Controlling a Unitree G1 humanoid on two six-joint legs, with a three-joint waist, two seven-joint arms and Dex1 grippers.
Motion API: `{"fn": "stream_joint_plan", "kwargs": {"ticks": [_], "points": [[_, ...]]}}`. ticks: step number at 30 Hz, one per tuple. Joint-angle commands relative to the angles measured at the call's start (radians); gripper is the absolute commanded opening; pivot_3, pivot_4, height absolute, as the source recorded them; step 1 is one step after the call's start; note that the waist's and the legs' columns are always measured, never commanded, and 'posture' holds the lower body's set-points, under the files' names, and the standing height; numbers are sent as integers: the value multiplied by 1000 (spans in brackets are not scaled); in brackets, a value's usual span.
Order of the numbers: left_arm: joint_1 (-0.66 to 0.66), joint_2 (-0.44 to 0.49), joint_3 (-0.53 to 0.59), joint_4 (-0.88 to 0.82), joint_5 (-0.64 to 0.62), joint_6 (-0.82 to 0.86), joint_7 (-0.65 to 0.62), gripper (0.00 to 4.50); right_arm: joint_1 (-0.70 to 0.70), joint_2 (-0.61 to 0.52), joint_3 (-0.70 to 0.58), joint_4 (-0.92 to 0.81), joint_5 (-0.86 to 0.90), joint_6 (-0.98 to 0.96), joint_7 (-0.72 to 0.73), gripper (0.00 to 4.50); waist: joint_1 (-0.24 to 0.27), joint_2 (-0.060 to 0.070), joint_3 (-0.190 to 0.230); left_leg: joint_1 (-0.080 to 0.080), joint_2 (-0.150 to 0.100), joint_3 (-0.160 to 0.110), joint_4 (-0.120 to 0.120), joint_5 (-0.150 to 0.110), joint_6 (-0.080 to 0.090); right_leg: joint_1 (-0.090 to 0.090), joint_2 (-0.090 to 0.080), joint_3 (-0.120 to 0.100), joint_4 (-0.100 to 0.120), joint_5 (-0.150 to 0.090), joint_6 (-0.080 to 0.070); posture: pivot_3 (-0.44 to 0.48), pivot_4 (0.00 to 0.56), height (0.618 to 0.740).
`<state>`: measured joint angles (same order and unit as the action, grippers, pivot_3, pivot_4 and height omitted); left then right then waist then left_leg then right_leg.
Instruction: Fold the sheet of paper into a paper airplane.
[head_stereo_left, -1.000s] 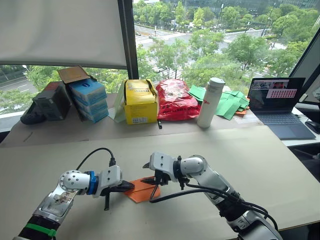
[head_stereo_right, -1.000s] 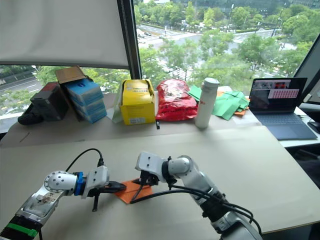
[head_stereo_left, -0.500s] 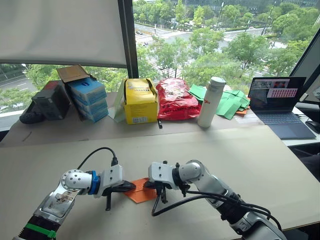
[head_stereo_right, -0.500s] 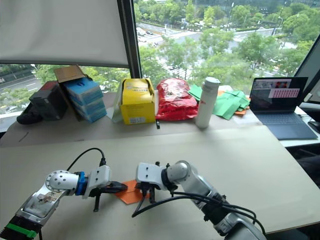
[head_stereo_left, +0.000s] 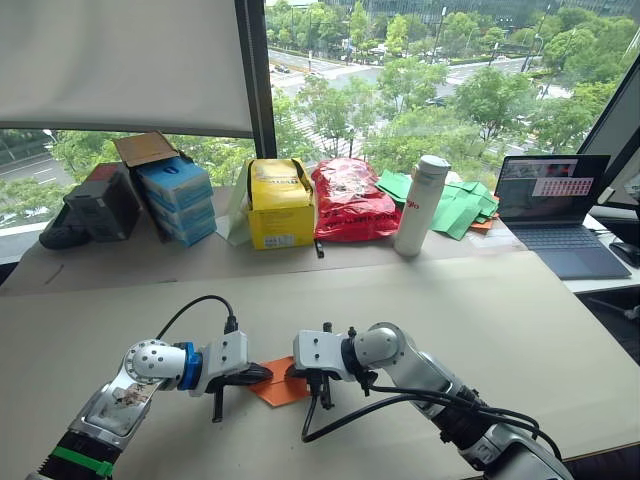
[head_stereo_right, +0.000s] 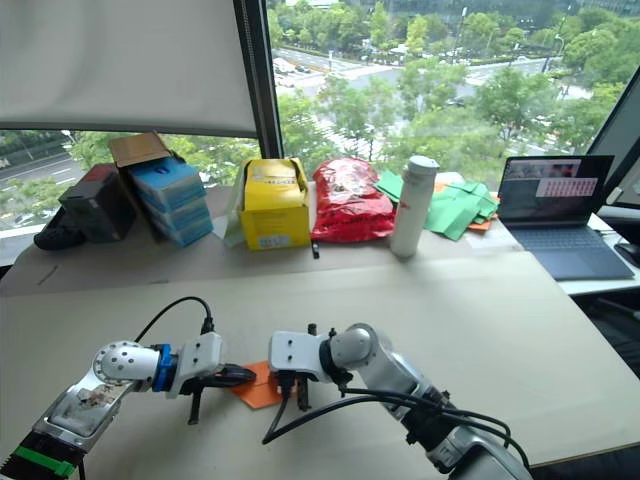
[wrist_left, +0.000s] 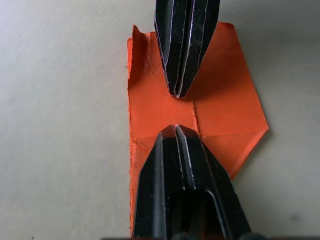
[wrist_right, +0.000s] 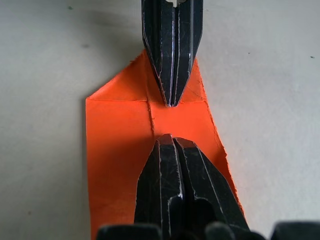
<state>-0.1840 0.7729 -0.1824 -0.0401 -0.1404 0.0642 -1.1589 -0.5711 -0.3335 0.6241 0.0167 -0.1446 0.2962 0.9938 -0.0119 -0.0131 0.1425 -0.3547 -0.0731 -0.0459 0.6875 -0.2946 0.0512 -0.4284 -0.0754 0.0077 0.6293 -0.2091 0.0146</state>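
The sheet of paper (head_stereo_left: 279, 386) is bright orange and lies flat on the beige table, partly folded, with crease lines and one pointed corner (wrist_left: 220, 115). My left gripper (wrist_left: 175, 129) is shut and rests its tip on the sheet from the left. Opposite it, my right gripper (wrist_right: 167, 137) is also shut, its tip on the sheet from the right. The two tips point at each other with a small gap between them near the middle crease. In the eye views the grippers (head_stereo_left: 262, 373) (head_stereo_left: 295, 372) cover much of the sheet.
Along the far window ledge stand blue boxes (head_stereo_left: 178, 197), a yellow box (head_stereo_left: 280, 204), a red plastic bag (head_stereo_left: 350, 198), a white bottle (head_stereo_left: 422, 203), green paper pieces (head_stereo_left: 460, 205) and a laptop (head_stereo_left: 558, 212). Black cables (head_stereo_left: 400, 395) trail from the right arm.
My right gripper has come down and shifted left onto the orange sheet, ending tip to tip with the left gripper. The left gripper has stayed nearly still.
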Motion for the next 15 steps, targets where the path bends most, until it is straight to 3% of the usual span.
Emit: {"fn": "stream_joint_plan", "kwargs": {"ticks": [1, 15], "points": [[17, 13, -28, 24, 40, -10, -7, 0, 26, -58, 18, 43, -53, 53, 11, 13, 1, 0, 0, 3, 0, 0, -1, 0, 0, 3, 0, 0, -1, 0, 0, 0, 150, 740], [9, 9, -39, 40, 50, -32, 0, 0, 55, -173, -13, -37, -47, 104, 26, 13, 8, 1, -1, 3, 0, -1, -1, 0, 1, 5, -1, 0, -3, 0, 0, 0, 150, 740]]}}
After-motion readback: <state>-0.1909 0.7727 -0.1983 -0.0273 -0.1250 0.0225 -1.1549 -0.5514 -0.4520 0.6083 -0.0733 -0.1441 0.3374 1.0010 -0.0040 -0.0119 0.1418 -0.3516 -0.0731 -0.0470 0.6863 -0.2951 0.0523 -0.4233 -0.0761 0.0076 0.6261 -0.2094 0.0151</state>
